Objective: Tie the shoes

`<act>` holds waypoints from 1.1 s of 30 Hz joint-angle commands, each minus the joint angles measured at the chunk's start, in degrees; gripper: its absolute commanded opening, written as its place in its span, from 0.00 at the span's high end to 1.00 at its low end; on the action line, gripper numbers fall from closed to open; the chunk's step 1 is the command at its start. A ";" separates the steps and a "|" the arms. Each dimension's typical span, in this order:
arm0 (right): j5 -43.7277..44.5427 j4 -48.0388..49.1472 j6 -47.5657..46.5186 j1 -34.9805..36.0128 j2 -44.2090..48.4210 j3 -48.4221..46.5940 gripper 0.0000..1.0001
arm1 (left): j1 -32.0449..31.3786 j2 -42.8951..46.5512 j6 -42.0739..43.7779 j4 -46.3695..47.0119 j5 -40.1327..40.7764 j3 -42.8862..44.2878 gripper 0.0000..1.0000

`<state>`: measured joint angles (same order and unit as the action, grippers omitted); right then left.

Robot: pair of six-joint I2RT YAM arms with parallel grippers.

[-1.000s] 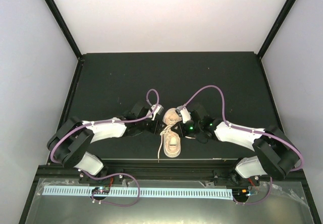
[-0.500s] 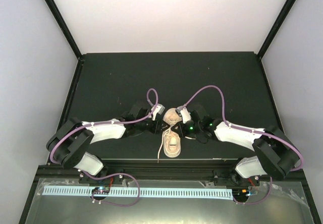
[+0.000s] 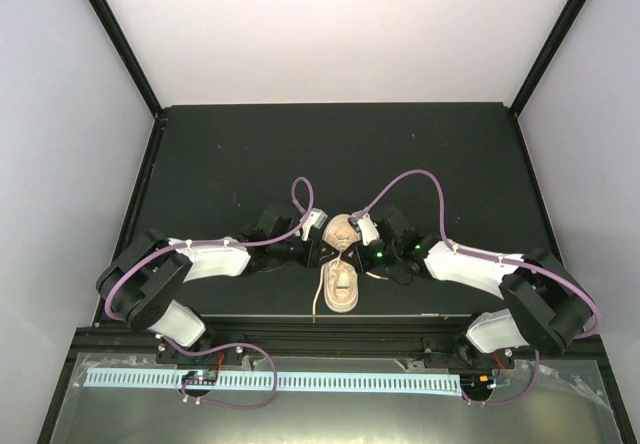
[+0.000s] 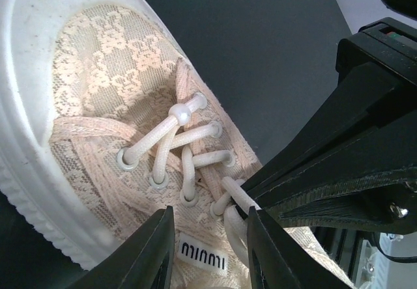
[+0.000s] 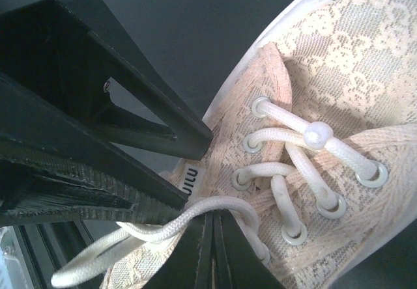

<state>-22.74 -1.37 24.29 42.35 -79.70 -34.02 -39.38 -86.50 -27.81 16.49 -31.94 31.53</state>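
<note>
The left gripper (image 4: 210,237) is partly open and holds nothing. Its fingers (image 4: 156,250) stand either side of the tongue label (image 4: 202,251), just over the shoe. The right gripper (image 5: 210,220) is closed to a thin slit. A lace (image 5: 215,206) loops across its tips and seems pinched there, lifted off the tongue. The two grippers meet from left and right, tips close together above the eyelets.

The bench (image 3: 340,154) is dark. The shoe (image 3: 341,274) lies on it near the near edge, midway between the left and right edges, toe toward the far edge. Another lace end (image 3: 317,299) trails off toward the near edge. A round bead (image 4: 180,112) sits on the lacing closest to the toe.
</note>
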 commanded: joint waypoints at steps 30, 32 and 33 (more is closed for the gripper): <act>-2.93 17.53 7.27 0.06 2.39 6.94 0.98 | 2.28 -2.50 -5.13 8.10 -6.93 -2.01 0.75; -2.73 18.76 8.20 0.08 2.74 7.56 0.98 | 2.45 -2.35 -5.42 8.53 -7.27 -2.17 0.74; -2.51 19.26 8.49 0.08 2.79 7.76 0.98 | 2.45 -2.36 -5.48 8.74 -7.48 -2.17 0.74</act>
<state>-24.73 12.05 30.87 42.35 -78.54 -27.24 -37.45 -88.99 -31.99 22.22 -37.21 29.85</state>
